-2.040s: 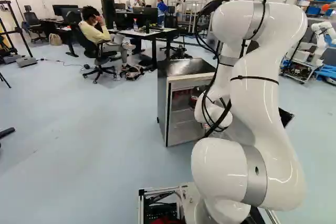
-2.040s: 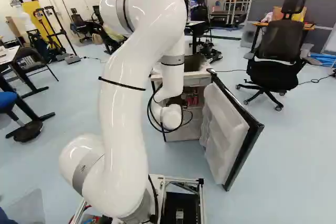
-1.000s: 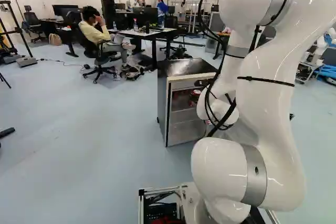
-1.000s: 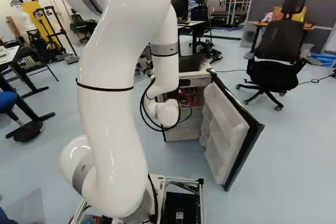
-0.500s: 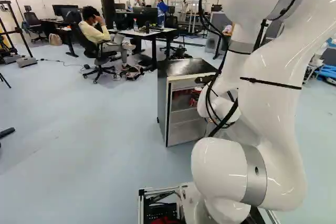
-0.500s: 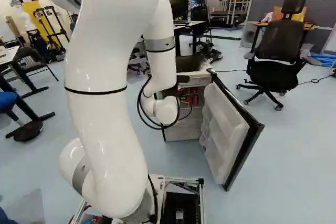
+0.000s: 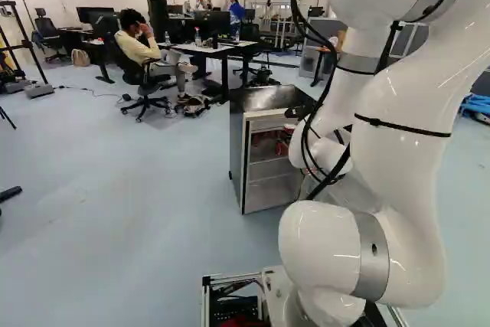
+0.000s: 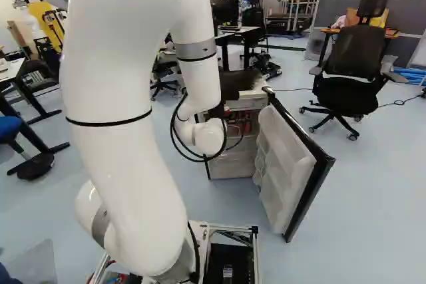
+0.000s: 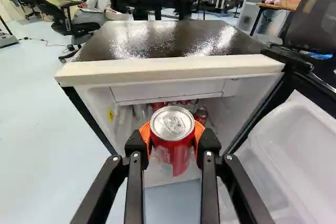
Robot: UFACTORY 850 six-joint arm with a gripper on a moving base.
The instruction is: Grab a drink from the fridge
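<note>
In the wrist view a red can (image 9: 172, 142) with a silver top stands upright between the orange pads of my gripper (image 9: 172, 139), which is shut on it from both sides. The can appears just in front of the fridge (image 9: 173, 72) opening, below its top edge. Behind it, several more cans (image 9: 201, 115) stand inside. The fridge (image 7: 239, 151) is also seen in the left base view, its dark top level. Its door (image 8: 286, 164) hangs wide open in the right base view. In both base views the arm's wrist hides the gripper's fingers.
In the wrist view the open door's white shelves (image 9: 294, 150) are close beside the gripper. A black office chair (image 8: 353, 64) stands beyond the door in the right base view. Desks (image 7: 222, 50) and an occupied chair are behind the fridge.
The upper arm has folded back towards the base cameras, and its wrist has shifted slightly, showing more of the fridge's inside. The base, fridge and door have stayed put.
</note>
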